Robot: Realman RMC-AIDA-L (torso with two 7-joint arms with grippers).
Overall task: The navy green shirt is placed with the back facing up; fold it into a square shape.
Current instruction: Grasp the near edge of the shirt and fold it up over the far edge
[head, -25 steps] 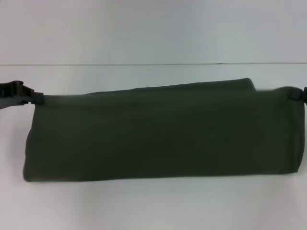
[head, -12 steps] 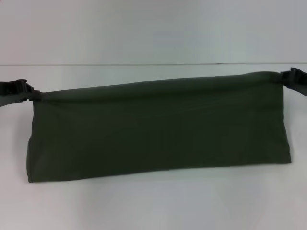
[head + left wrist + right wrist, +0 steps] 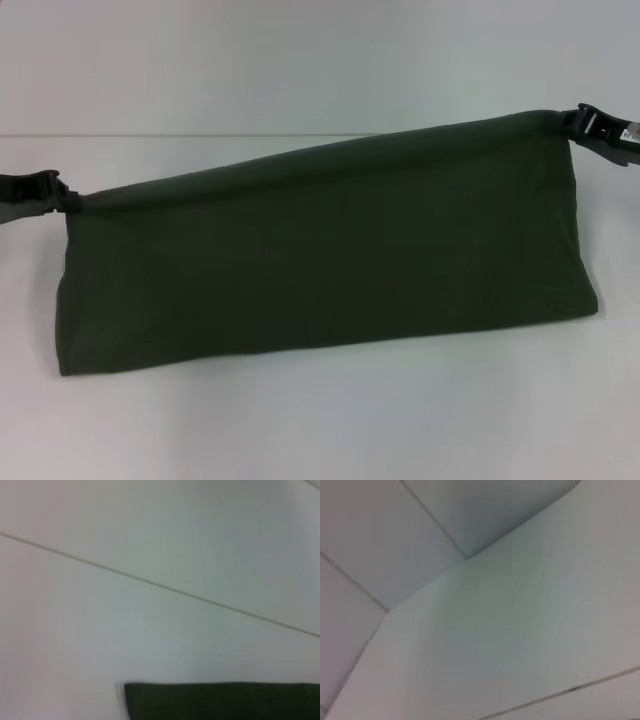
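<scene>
The navy green shirt (image 3: 320,255) hangs as a long folded band across the head view, its plain side showing and its lower edge resting on the white table (image 3: 320,430). My left gripper (image 3: 62,197) is shut on the shirt's upper left corner, low near the table. At the upper right corner my right gripper (image 3: 572,122) is shut on the fabric and holds it higher, so the top edge slopes up to the right. In the left wrist view a strip of the shirt (image 3: 220,700) shows over the table. The right wrist view shows only white surfaces.
A thin seam line (image 3: 200,134) runs across the white table behind the shirt. The same kind of seam (image 3: 160,585) crosses the left wrist view. Bare white tabletop lies in front of and behind the shirt.
My right gripper has moved inward with its corner, tilting the top edge up to the right. The flap that showed behind is hidden now. The left gripper has come down a little and shifted sideways.
</scene>
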